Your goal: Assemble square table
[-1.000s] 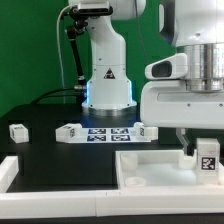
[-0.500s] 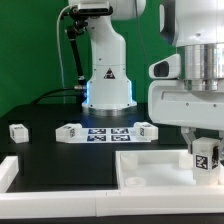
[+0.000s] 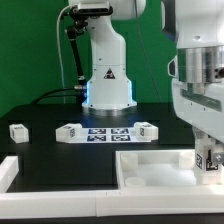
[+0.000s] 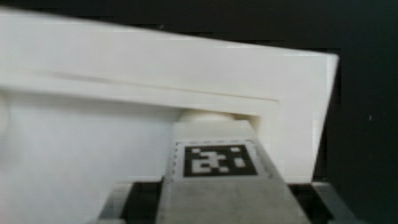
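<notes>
The white square slab (image 3: 160,168) with a raised rim lies at the front of the exterior view's right. It fills most of the wrist view (image 4: 107,110). My gripper (image 3: 211,160) is at the slab's right end, shut on a white block leg (image 3: 210,157) with a black-and-white tag. In the wrist view the leg (image 4: 217,165) stands upright between my fingers, its tip at the slab's inner rim. Three more legs lie on the black table: one at the left (image 3: 16,131), and two (image 3: 68,132) (image 3: 147,130) flanking the marker board.
The marker board (image 3: 108,132) lies flat in front of the robot base (image 3: 107,80). A long white border bar (image 3: 50,185) runs along the front and left. Green backdrop behind.
My gripper has turned with the leg, staying at the slab's right end. The other parts have not moved.
</notes>
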{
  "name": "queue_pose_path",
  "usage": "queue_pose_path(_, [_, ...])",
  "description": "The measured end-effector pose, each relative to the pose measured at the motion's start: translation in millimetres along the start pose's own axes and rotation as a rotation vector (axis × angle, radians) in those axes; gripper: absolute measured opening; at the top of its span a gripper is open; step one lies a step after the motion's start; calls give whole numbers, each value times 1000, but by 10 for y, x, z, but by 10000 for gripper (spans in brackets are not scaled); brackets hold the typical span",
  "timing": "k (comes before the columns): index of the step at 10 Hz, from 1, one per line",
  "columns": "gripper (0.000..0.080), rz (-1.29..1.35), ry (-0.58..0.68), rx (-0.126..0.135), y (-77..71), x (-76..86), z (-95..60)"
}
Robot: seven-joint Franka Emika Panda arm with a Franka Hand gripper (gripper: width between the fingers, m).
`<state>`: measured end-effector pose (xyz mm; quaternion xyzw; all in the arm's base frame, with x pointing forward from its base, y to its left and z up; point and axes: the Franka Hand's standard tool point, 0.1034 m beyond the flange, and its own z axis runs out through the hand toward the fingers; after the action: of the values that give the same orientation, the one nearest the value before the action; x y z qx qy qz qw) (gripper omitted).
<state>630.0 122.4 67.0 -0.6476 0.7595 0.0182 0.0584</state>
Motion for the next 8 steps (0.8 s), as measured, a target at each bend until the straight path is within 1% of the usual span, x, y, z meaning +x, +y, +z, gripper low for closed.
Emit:
queue_pose_path(2, [287, 224, 5, 14, -14, 8, -2])
queue_pose_path(3, [288, 260, 11, 17, -19, 45, -8])
queue_pose_path(7, [288, 251, 13, 16, -15, 57, -9])
queue_pose_path(8, [452, 250, 13, 16, -15, 57, -9])
